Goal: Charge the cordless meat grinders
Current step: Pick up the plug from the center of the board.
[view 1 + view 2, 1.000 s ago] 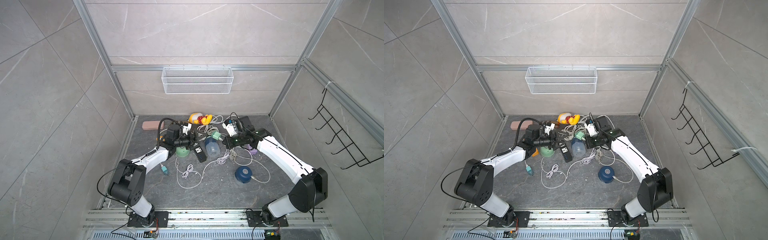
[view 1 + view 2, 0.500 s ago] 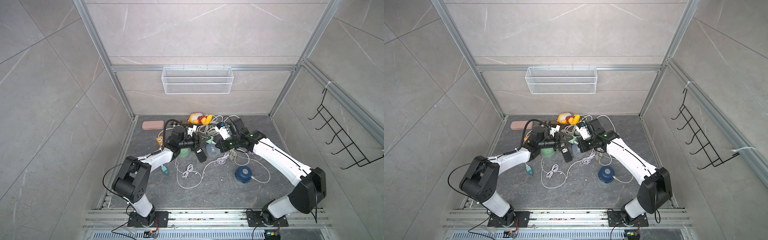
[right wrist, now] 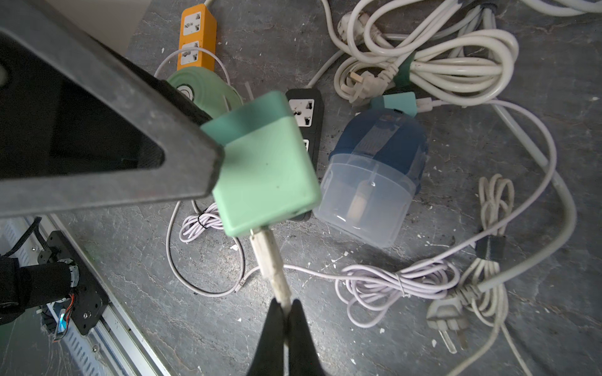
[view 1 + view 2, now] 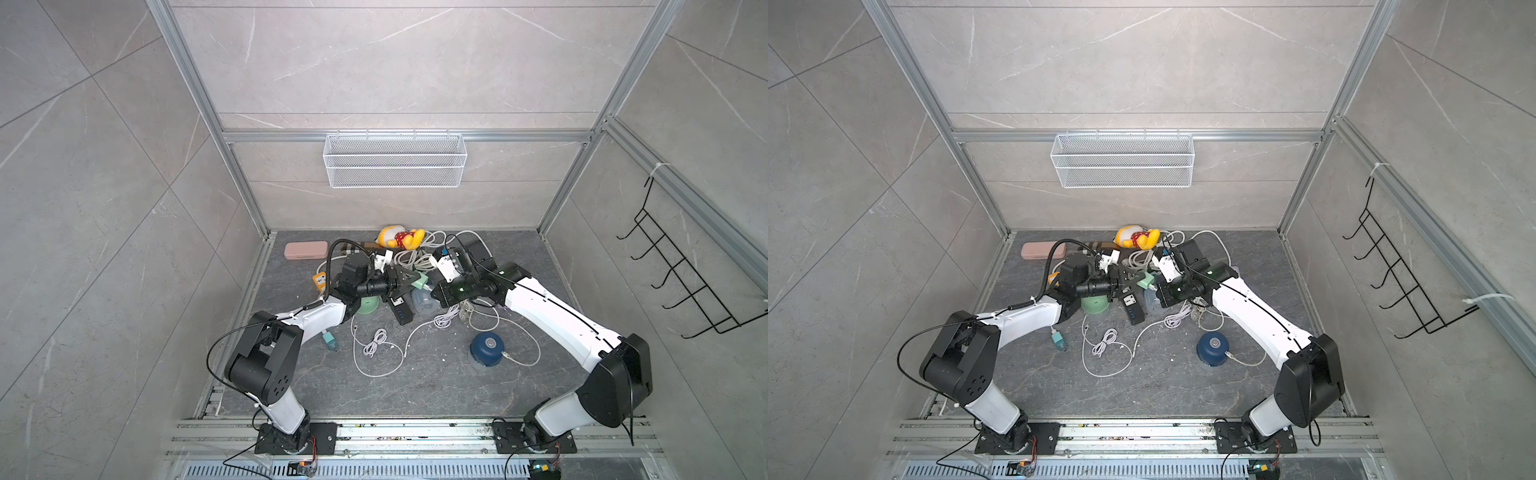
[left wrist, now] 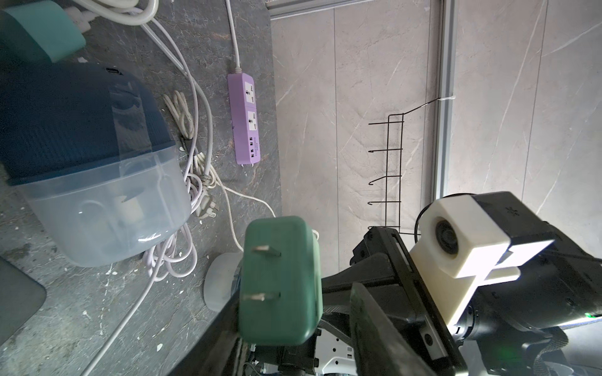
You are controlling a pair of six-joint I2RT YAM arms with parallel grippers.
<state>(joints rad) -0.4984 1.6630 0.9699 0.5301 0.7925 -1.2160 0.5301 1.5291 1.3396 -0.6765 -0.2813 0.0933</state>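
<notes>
The step in hand looks like readying a charger: the mint-green plug adapter [image 3: 267, 175] hangs above the black power strip [image 4: 401, 309]; the right tool [image 3: 284, 302] is pinched shut on the white USB plug [image 3: 270, 257] seated in one face of it; the left tool [image 4: 415, 283] brackets the adapter's body, one finger against it, though whether it truly clamps I cannot tell. The mint green grinder [image 3: 202, 91] stands on the desk just beside the strip; one dark blue grinder [image 3: 374, 169] lies tipped at the strip's other side; the second dark blue grinder [image 4: 487, 348] stands well apart from it. Next, I judge, the left tool must grip firmly, then aim the prongs at a free socket on the strip.
</notes>
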